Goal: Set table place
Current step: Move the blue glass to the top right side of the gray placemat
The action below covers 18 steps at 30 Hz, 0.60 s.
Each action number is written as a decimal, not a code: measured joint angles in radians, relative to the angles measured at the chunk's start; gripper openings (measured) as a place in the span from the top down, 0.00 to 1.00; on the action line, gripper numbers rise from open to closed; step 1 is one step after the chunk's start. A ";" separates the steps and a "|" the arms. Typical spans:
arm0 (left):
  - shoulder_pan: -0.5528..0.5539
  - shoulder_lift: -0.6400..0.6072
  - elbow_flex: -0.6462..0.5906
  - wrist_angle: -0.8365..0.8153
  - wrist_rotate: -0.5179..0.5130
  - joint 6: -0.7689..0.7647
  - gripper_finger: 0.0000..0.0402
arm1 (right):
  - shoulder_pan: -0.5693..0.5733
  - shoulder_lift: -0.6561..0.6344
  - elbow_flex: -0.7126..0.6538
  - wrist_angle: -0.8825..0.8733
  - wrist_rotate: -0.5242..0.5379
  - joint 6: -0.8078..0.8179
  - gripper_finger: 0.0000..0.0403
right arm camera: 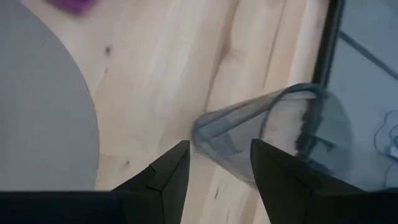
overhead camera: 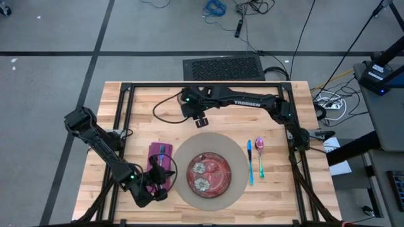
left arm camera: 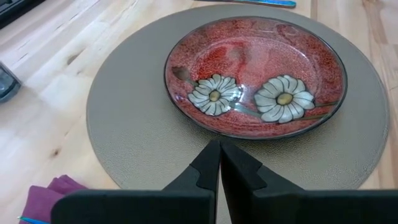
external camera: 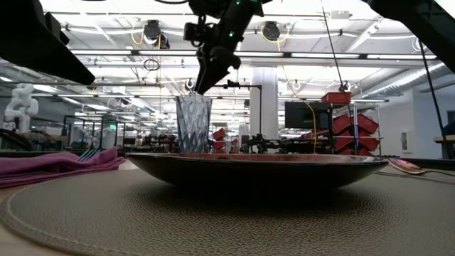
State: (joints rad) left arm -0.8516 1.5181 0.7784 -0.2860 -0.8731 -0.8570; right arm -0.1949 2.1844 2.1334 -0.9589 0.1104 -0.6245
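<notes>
**A:** Where do we stand with the glass?

**B:** It stands upright on the table, at about eleven o'clock from the plate, just off the rim of the round mat. Our right gripper hangs right over it, jaws parted but still short of the rim. They do not press the wall yet.

**A:** And the long axis?

**B:** Vertical, mouth up, narrower base on the wood. The jaws point down along that axis.

**A:** So the right arm is the nearer one?

**B:** By far. Our left gripper sits at eight o'clock off the mat, jaws shut on nothing, beside the purple napkin with the fork on it. The knife and spoon lie at three o'clock of the plate.
</notes>
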 joint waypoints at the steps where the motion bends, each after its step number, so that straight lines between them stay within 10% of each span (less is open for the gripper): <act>1: 0.000 0.000 0.000 -0.003 0.000 0.000 1.00 | -0.001 -0.007 0.000 0.004 0.000 -0.004 0.61; 18: 0.000 0.000 0.000 -0.013 -0.025 -0.001 1.00 | -0.095 -0.017 0.001 0.029 -0.092 0.014 0.61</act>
State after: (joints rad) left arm -0.8516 1.5181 0.7784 -0.2985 -0.8986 -0.8581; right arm -0.2894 2.1674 2.1345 -0.9302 0.0188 -0.6109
